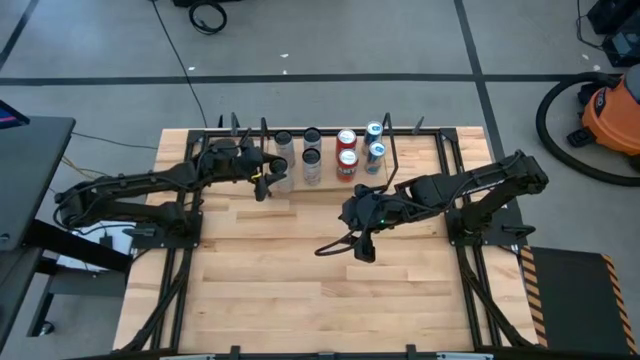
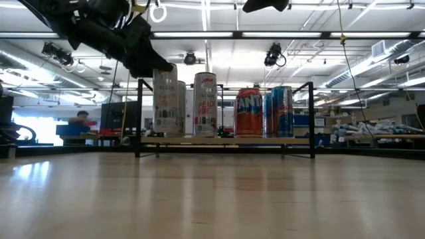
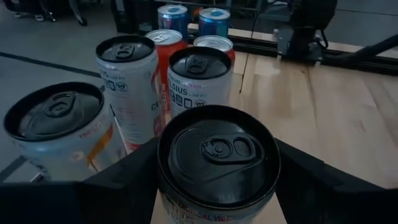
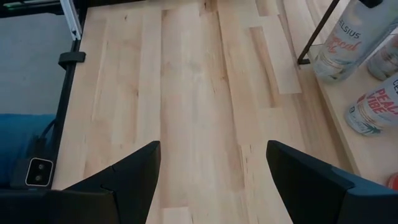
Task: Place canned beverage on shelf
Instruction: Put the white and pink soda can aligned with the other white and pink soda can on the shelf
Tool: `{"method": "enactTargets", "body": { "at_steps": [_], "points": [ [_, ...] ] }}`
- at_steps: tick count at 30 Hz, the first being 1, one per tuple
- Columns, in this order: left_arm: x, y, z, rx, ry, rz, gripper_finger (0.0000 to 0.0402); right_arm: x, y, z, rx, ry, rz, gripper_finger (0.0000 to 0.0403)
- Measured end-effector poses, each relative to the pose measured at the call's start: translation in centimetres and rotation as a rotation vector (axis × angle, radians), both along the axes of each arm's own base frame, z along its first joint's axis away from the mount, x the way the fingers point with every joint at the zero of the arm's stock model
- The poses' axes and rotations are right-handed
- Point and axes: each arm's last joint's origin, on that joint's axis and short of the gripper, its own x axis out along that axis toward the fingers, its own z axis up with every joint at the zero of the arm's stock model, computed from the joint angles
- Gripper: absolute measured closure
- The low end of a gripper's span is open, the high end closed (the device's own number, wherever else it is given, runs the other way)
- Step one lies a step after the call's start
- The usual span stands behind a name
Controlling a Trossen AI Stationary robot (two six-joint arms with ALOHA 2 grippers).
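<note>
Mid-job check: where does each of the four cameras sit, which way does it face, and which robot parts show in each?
High: overhead, straight down; both arms, left gripper at the shelf, right gripper mid-table.
Low: table height, facing the shelf; left arm reaching in from above.
Left wrist: looks down on the held can, between its fingers.
Right wrist: faces bare table; open fingers.
Shared: all see shelf cans.

White can (image 3: 217, 163) upright on the shelf (image 2: 226, 141) (black-rod rack, wood board).
</note>
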Motion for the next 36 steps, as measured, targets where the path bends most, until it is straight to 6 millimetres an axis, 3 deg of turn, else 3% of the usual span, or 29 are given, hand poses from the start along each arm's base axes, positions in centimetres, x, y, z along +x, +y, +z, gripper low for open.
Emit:
{"method": "enactTargets", "body": {
  "at_steps": [12, 23, 36],
  "points": [
    [1.5, 0.9, -1.3, 0.020, 0.013, -0.010, 0.0143, -0.1, 0.2, 0.0, 0.000, 0.000, 0.007, 0.0102],
    [0.5, 2.7, -1.4, -0.050, -0.008, 0.035, 0.0143, -0.4, 1.3, 0.0, -0.001, 0.000, 0.043, 0.0102],
    [0.5, 2.6, -1.5, -0.068, -0.003, -0.015, 0.0133, -0.4, 1.4, 0.0, -0.003, -0.001, 0.046, 0.0102]
  ]
}}
